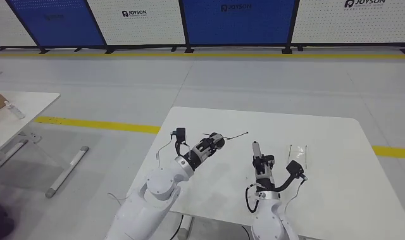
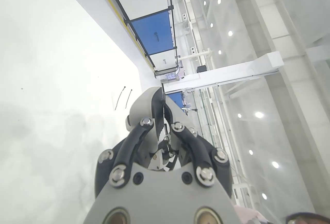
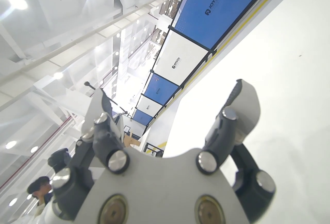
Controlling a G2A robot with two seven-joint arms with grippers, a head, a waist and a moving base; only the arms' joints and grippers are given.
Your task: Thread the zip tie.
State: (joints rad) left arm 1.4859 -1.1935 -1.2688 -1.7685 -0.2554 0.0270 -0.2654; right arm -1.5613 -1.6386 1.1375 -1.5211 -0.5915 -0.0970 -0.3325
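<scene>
Over on the left of the top view we have a small side table (image 1: 28, 107) at the frame edge, and then the main white table (image 1: 329, 195) fills the middle. Left of centre on it, the left gripper (image 1: 216, 140) hangs over the surface, angled toward the upper right. Its fingers are pressed together on the black zip tie (image 1: 237, 136). The strap sticks out of the tips to the right, up off the tabletop, and a short stub shows on the other side. We think it is pinched near one end, though the strap is too thin from above to be sure. The left wrist view backs up the grip: the left gripper (image 2: 162, 98) has its two pads squeezed flat against each other. Moving right, just past the free tip of the strap, the right gripper (image 1: 256, 149) stands near the table's centre, pointing toward the far edge and apart from the tie. In its own wrist view the right gripper (image 3: 170, 98) is spread wide with nothing between the fingers. Further right again, a pair of loose zip ties (image 1: 290, 152) lies flat on the table, side by side and almost parallel. We catch them too beyond the closed fingers in the left wrist view (image 2: 120, 98).
</scene>
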